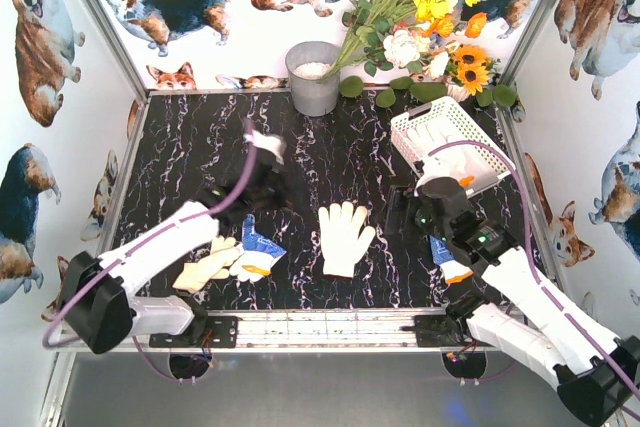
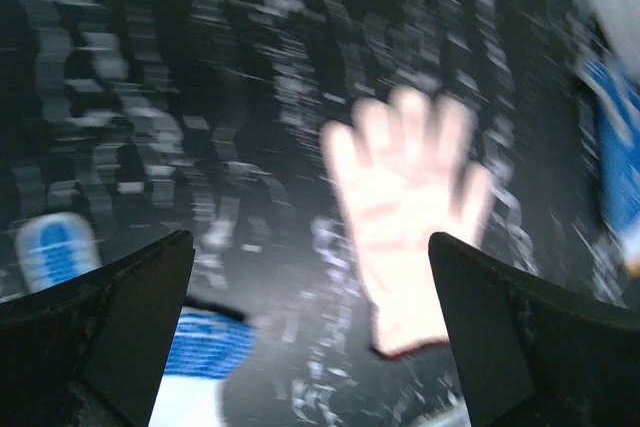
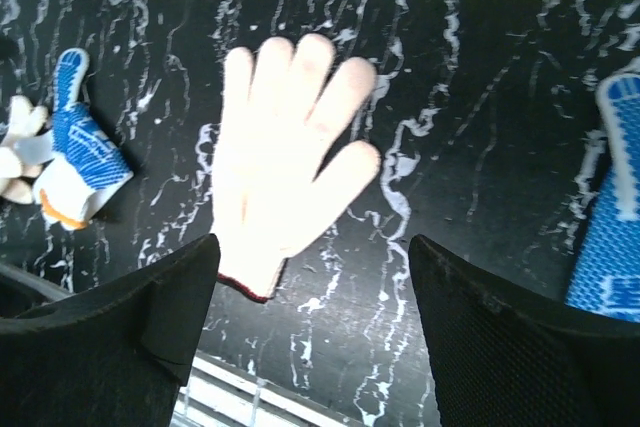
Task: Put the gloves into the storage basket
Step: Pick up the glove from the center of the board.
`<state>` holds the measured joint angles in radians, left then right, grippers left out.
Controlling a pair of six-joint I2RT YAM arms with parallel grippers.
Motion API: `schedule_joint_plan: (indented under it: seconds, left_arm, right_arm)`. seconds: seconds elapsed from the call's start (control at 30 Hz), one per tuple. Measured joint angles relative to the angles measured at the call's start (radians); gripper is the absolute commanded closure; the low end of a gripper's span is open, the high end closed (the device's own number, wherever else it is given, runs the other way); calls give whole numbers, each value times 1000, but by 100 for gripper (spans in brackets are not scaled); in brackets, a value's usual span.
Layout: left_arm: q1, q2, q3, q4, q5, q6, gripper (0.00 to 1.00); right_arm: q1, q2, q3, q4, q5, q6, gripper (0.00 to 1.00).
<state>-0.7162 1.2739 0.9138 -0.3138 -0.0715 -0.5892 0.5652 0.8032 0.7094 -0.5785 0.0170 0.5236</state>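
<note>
A white knit glove (image 1: 345,237) lies flat mid-table, fingers pointing away; it also shows as the glove (image 2: 405,217) and the glove (image 3: 285,162) in the wrist views. At the near left lie a blue-and-white dotted glove (image 1: 258,255) and a cream glove (image 1: 205,265). Another blue dotted glove (image 1: 452,265) lies by the right arm. The white slotted storage basket (image 1: 440,127) sits tilted at the back right. My left gripper (image 1: 262,190) (image 2: 310,242) hangs open and empty left of the white glove. My right gripper (image 1: 408,209) (image 3: 313,247) is open and empty to its right.
A grey metal bucket (image 1: 313,77) stands at the back centre, with a bunch of artificial flowers (image 1: 420,7) beside it, above the basket. A metal rail (image 1: 330,325) runs along the near table edge. Printed walls close in both sides.
</note>
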Motion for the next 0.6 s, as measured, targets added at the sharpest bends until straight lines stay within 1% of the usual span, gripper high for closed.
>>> schedule_joint_plan:
  seconds: [0.17, 0.27, 0.43, 0.5, 0.6]
  left_arm:
    - [280, -21, 16, -172, -54, 3, 0]
    - [394, -24, 36, -303, -111, -24, 0]
    - [459, -55, 58, -467, -216, -145, 0]
    - [482, -65, 52, -500, -239, -190, 4]
    - [503, -75, 4, -518, -248, -260, 12]
  right_arm:
    - [-47, -26, 20, -78, 32, -69, 16]
    - [-68, -38, 20, -119, 46, -77, 14]
    - [-93, -43, 20, -167, 52, -68, 14]
    - [-98, -43, 20, -180, 51, -53, 14]
    - [-103, -43, 17, -182, 41, -31, 14]
